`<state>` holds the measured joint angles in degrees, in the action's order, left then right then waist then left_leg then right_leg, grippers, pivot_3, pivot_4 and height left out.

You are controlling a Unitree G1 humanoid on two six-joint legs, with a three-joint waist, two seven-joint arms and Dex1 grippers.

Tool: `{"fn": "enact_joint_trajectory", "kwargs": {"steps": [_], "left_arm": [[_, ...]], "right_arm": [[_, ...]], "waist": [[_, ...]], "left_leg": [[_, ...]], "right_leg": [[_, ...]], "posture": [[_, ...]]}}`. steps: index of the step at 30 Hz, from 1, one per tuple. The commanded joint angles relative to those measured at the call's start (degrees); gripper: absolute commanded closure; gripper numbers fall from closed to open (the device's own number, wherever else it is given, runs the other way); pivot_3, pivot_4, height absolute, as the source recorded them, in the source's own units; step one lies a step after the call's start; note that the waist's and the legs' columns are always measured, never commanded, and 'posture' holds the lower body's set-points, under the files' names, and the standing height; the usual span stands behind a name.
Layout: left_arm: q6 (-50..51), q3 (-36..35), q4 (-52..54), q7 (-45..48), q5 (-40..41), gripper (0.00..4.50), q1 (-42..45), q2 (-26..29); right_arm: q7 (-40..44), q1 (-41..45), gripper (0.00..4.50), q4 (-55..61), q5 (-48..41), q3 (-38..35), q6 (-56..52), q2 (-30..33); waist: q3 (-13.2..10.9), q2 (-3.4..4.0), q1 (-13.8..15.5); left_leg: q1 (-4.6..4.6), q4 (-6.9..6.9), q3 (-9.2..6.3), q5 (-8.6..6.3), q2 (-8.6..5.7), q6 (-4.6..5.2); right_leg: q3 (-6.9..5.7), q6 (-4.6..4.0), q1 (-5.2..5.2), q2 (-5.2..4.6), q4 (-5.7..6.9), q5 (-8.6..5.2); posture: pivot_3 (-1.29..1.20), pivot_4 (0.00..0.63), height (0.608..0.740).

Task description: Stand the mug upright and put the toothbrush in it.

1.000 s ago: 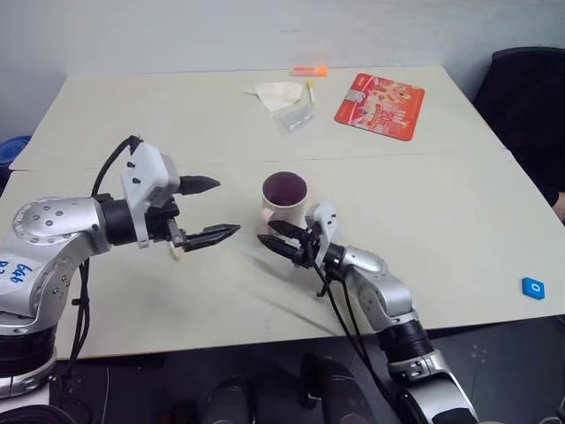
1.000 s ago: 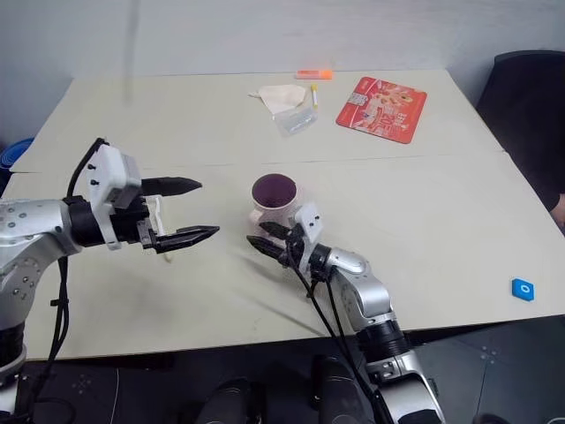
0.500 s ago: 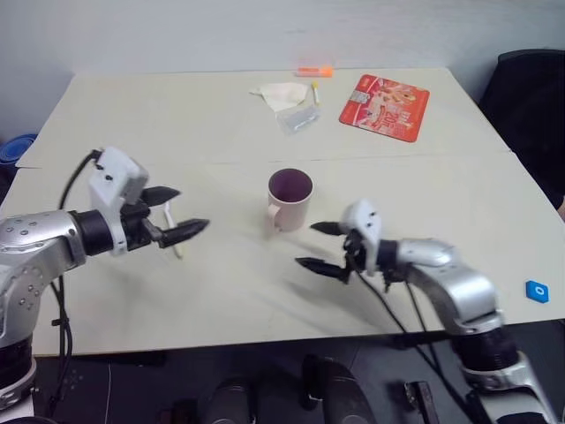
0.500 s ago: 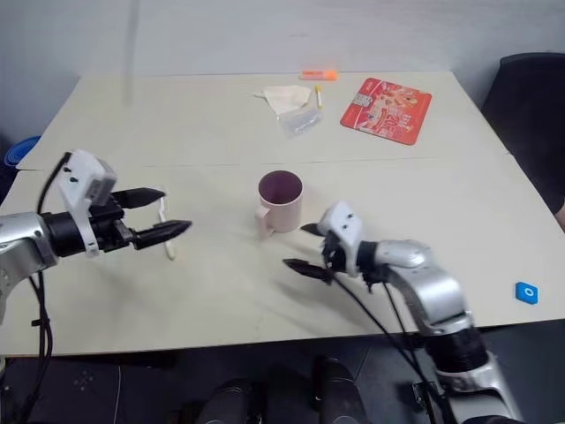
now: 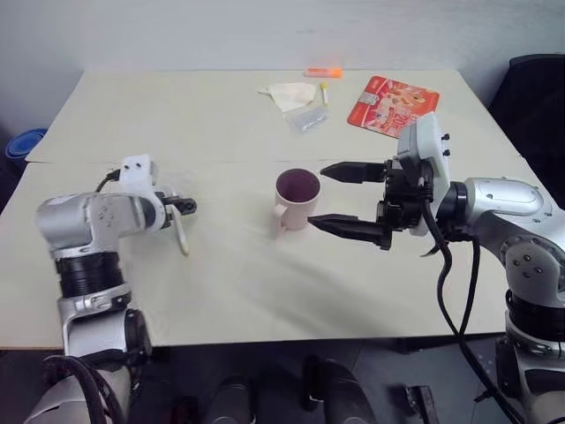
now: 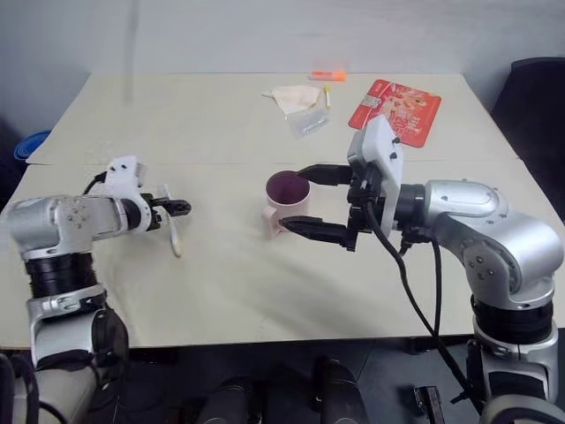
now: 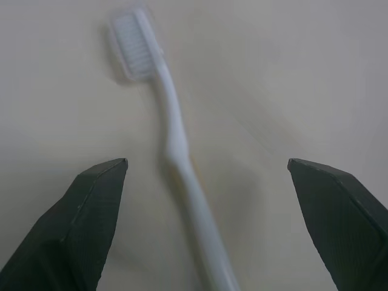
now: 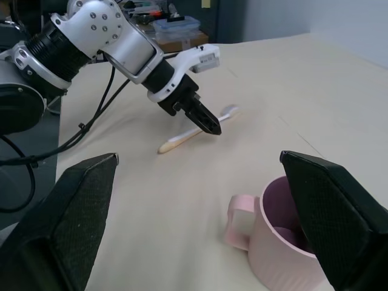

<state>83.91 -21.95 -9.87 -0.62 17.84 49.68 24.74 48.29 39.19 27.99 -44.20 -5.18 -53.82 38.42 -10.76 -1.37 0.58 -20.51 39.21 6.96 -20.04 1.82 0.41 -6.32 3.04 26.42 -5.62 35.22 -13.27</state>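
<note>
Silver arms, black fingers (image 5: 340,172), cables

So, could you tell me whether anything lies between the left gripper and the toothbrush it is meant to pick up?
Nothing visible does. The left gripper is open, with the toothbrush lying flat on the bare table between its fingers. The upright mug stands off to its right, with bare table between them.

Pale pink ribbed mug (image 5: 296,201), white toothbrush (image 7: 176,142).
</note>
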Motion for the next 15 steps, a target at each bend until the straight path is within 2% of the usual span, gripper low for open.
{"fn": "enact_joint_trajectory", "kwargs": {"steps": [1,3,5,7,15], "left_arm": [[-1.56,-2.74,-3.24,-2.41,-1.98,0.00,3.02,-1.35],[-0.89,-6.83,-6.22,-4.81,-2.81,0.00,4.25,-3.39],[1.43,-13.79,-8.79,-8.19,-4.02,0.39,5.98,-5.87],[2.90,-17.05,-9.63,-9.64,-4.84,0.87,6.93,-6.95],[5.79,-17.01,-9.44,-8.98,-5.67,2.94,8.16,-7.21]], "right_arm": [[-1.24,0.31,0.03,1.84,-0.26,-0.85,1.51,0.83],[-2.16,-0.09,0.03,2.29,-0.39,-1.01,1.61,0.67],[-2.87,-0.38,0.00,2.72,-0.58,-1.25,1.74,0.64],[-3.40,-0.60,0.00,2.99,-0.74,-1.49,1.90,0.69],[-5.31,-0.04,0.00,2.13,-0.28,-1.26,3.07,0.53]], "waist": [[0.00,0.00,-0.03],[0.00,0.00,-0.12],[0.00,0.00,-0.07],[0.00,0.00,-0.07],[0.01,0.00,0.23]], "left_leg": [[0.01,0.00,0.01,0.00,0.00,-0.01],[0.07,0.00,0.07,0.00,0.01,-0.01],[0.10,0.00,0.09,0.01,0.01,-0.02],[0.13,0.01,0.09,0.02,0.01,-0.03],[0.19,0.01,0.14,0.02,-0.02,-0.03]], "right_leg": [[-0.01,0.00,0.00,0.00,0.01,0.00],[-0.03,0.00,0.00,0.00,0.07,0.00],[-0.03,0.00,0.00,-0.03,0.12,0.00],[-0.03,0.00,-0.01,-0.06,0.15,0.00],[-0.15,0.00,-0.02,-0.11,0.21,0.00]], "posture": [[0.00,0.150,0.740],[0.00,0.150,0.740],[0.00,0.150,0.740],[0.00,0.150,0.740],[0.00,0.150,0.740]]}}
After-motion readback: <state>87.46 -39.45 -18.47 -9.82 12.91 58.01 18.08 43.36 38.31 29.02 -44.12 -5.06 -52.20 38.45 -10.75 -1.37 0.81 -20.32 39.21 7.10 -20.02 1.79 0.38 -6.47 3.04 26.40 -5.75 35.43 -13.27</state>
